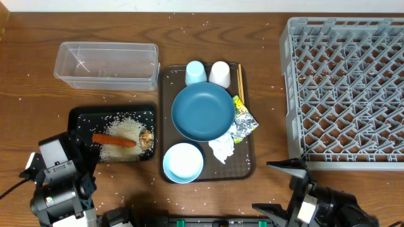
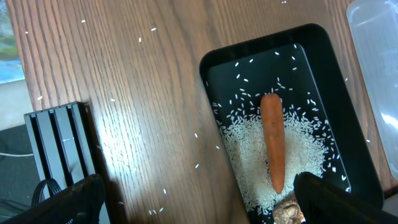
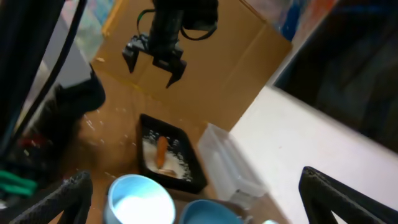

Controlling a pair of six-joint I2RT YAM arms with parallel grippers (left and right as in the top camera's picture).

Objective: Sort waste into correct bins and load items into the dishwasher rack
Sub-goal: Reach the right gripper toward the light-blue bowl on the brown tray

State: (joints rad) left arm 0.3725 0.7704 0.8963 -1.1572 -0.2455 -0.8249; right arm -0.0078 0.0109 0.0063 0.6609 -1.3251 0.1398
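Inspected a brown wooden desk (image 1: 38,75) from above and from both wrists. Found a clear rectangular plastic tub (image 1: 106,64) toward the far left corner, set lengthwise along the far edge. Found a shallow black rectangular tray (image 1: 112,108) nearer the near edge, close to the tub but apart from it. Recorded inside it a patch of white rice grains (image 1: 123,129), an orange carrot (image 1: 114,140) lying across the rice, and a small brown food lump (image 1: 146,137) just beside one end of the carrot. Noted loose grains scattered over the desk as well. Located a large brown serving tray (image 1: 165,94) mid-desk, just right of the black tray. Logged on it:

- a pale-blue cup (image 1: 196,72) and a white cup (image 1: 219,74) side by side at its far edge
- thin wooden chopsticks (image 1: 240,79) along its right rim
- a large dark-blue round plate (image 1: 202,111) at centre
- a pale-blue bowl (image 1: 184,162) at its near left corner
- yellow-green and silver snack wrappers (image 1: 243,120) against the plate's right side
- a crumpled white tissue (image 1: 221,149) between bowl and wrappers

Located a large square grey plastic crate (image 1: 344,88) with lattice pegs filling the far right corner. Found the left gripper (image 2: 199,208) above the near left corner, claw spread wide, pinching nothing, with one finger over the black tray's near end. Found the right gripper (image 1: 274,187) at the near edge, right of the serving tray, claw spread wide, pinching nothing.
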